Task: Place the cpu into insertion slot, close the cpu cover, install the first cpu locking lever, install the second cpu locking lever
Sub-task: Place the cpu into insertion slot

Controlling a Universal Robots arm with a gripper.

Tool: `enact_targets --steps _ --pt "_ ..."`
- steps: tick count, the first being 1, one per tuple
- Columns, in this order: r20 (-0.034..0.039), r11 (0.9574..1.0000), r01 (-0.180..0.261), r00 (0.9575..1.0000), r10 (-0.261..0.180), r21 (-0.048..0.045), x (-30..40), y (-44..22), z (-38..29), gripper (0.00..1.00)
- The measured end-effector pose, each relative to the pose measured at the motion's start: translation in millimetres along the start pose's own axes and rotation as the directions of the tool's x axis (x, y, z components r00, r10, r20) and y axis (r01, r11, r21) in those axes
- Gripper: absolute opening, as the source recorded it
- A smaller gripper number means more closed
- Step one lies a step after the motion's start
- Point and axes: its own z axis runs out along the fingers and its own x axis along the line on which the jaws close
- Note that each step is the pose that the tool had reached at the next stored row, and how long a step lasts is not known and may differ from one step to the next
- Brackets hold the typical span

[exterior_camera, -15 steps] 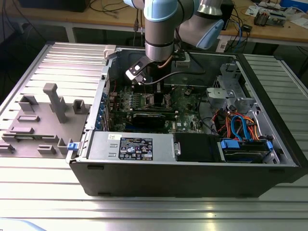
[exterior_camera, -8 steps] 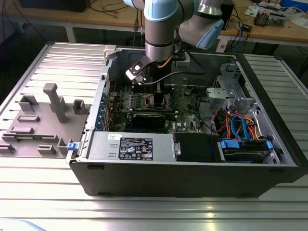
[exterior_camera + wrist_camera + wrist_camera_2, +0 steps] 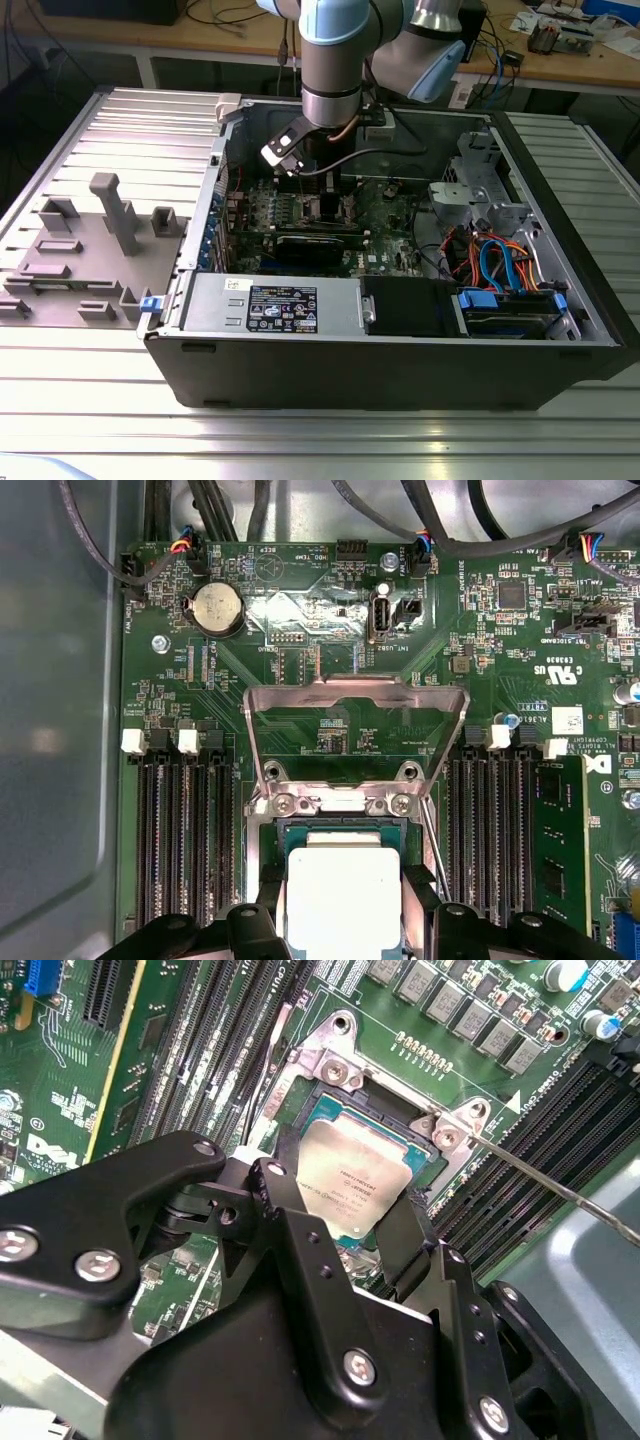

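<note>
**Second wrist view: gripper clamped on the cpu at the insertion slot**

Seen from the exterior view, the arm reaches down into the open computer case, which lies on a ribbed metal table. The lower end of the arm is hard to make out there against the dark parts inside the case.

In both wrist views the 2 black fingers stand 1 on each side of the cpu and meet its 2 opposite edges, so the chip is gripped between them. The cpu sits level inside the silver rim of the insertion slot, its pale metal face up, with a thin green border around it. Whether it is fully seated I cannot tell. The gripper body hides the near part of the slot in the second wrist view, and in the first wrist view the near edge of the cpu is cut off by the picture border.

The cpu cover is open. In the first wrist view it stands up from its hinge just behind the slot, and the green motherboard is seen through its window. A thin metal lever runs away from 1 corner of the slot, and its far end is cut off at the picture edge. Rows of black memory slots lie on both sides of the insertion slot.
</note>
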Motion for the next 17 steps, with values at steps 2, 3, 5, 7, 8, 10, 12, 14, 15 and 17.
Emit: enact_targets --steps 2,3,5,7,8,10,12,14,15,17 --pt "-0.0005 1.0 0.0 1.0 0.0 0.0 0.1 0.0 0.1 0.62" --pt "-0.0002 1.0 0.0 1.0 0.0 0.0002 0.1 0.0 0.0 0.62" --pt "-0.0001 1.0 0.0 1.0 0.0 0.0003 0.0 0.0 0.0 0.62" --pt "0.0 1.0 0.0 1.0 0.0 0.0003 0.0 0.0 0.0 0.62" --pt "0.0 1.0 0.0 1.0 0.0 0.0003 0.0 0.0 0.0 0.62" --pt "0.0 1.0 0.0 1.0 0.0 0.0003 0.0 0.0 0.0 0.62" --pt "0.0001 1.0 0.0 1.0 0.0 0.0003 0.0 0.0 -0.1 0.62" --pt "0.0 1.0 0.0 1.0 0.0 0.0002 0.1 0.0 -0.2 0.62" --pt "0.0 1.0 0.0 1.0 0.0 0.0003 0.0 0.0 -0.8 0.62" --pt "-0.0003 1.0 -0.001 1.0 0.001 0.0004 -0.1 0.0 -1.6 0.62"
